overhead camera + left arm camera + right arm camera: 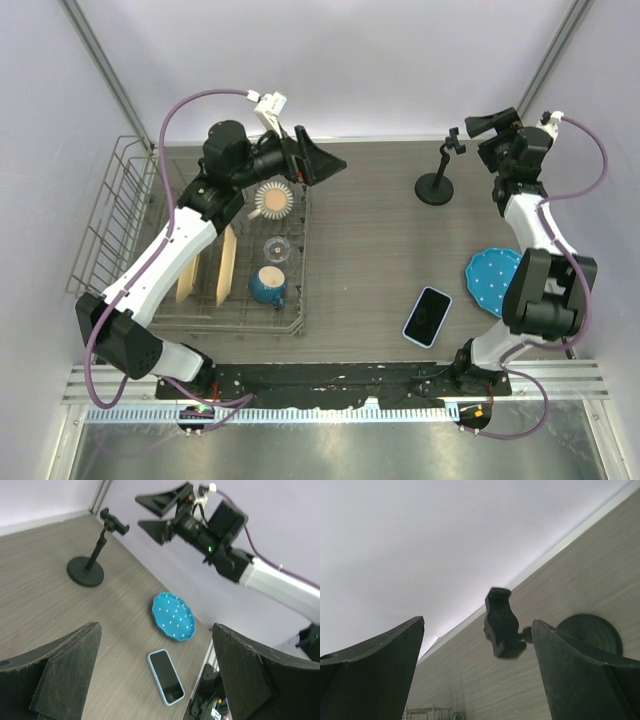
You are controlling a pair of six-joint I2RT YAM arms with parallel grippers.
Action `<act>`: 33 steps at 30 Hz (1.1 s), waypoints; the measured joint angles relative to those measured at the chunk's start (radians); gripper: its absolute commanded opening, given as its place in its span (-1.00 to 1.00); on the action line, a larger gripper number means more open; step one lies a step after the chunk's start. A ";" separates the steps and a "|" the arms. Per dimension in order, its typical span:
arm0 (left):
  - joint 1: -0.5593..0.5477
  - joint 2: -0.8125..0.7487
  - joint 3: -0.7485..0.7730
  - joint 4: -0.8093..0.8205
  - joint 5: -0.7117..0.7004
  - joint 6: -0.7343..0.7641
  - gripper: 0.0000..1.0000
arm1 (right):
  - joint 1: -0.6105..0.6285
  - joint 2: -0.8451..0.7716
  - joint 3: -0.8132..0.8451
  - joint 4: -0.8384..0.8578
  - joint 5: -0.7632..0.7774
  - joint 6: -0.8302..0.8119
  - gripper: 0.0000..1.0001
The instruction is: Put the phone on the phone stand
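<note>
phone (428,316) lies flat on the counter (370,250), well apart from the phone stand (437,186), left tool (325,160) and right tool (480,127) both open and empty: nothing done yet.

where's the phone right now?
Top external view: the phone lies flat, screen up, on the near right of the table. It is just left of the blue plate and well short of the phone stand.

Overhead view looks down; both wrist views share the phone stand (501,625), right closest.
</note>
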 measured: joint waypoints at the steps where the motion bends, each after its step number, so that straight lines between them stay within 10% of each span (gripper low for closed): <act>1: 0.000 -0.002 -0.010 -0.004 0.006 0.008 0.95 | -0.010 0.035 0.030 0.010 -0.039 -0.003 0.85; 12: -0.149 -0.061 -0.121 -0.183 -0.086 0.237 0.97 | -0.047 0.356 0.219 0.089 -0.347 -0.018 0.51; 21: -0.178 -0.073 -0.121 -0.205 -0.129 0.280 0.97 | -0.039 0.402 0.248 0.110 -0.446 0.031 -0.03; 29: -0.183 -0.073 -0.121 -0.208 -0.130 0.287 0.96 | -0.010 0.402 0.241 0.117 -0.448 0.069 -0.98; 33: -0.183 -0.072 -0.121 -0.208 -0.130 0.286 0.95 | 0.027 0.346 0.161 0.140 -0.369 0.130 -0.99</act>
